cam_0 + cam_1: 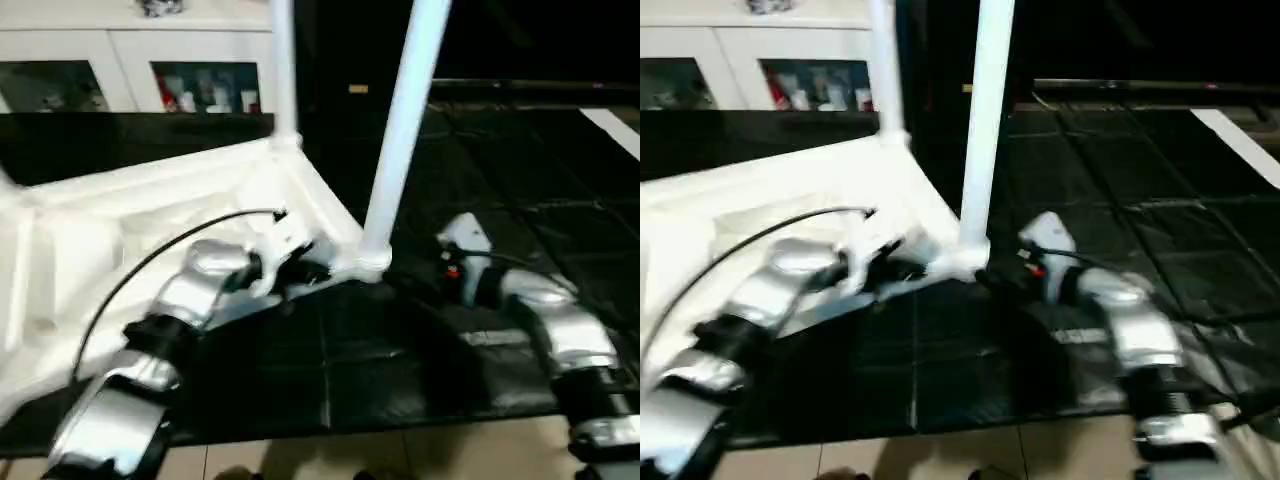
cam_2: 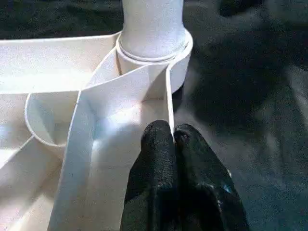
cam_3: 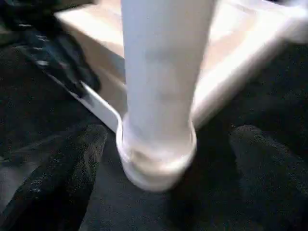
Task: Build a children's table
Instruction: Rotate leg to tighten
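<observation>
Right tool (image 3: 163,159) stands wide open around the leg (image 1: 400,130), gripping nothing, so I'd close squarely low on it while my left tool (image 2: 173,139), pinched shut on the tabletop rim (image 2: 166,103), steadies.

The scene is viewed downward from the head; the near leg (image 1: 400,140) socket is shared closely by both wrist views.

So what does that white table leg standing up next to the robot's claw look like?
The near leg is a smooth white tube that looks like plastic. It stands upright, leaning a little, with its lower end sitting in the round corner socket of the upside-down table top. The right claw is open, one black finger on each side of the leg and not touching it. The left claw is shut on the top's thin side wall, right beside that socket.
</observation>
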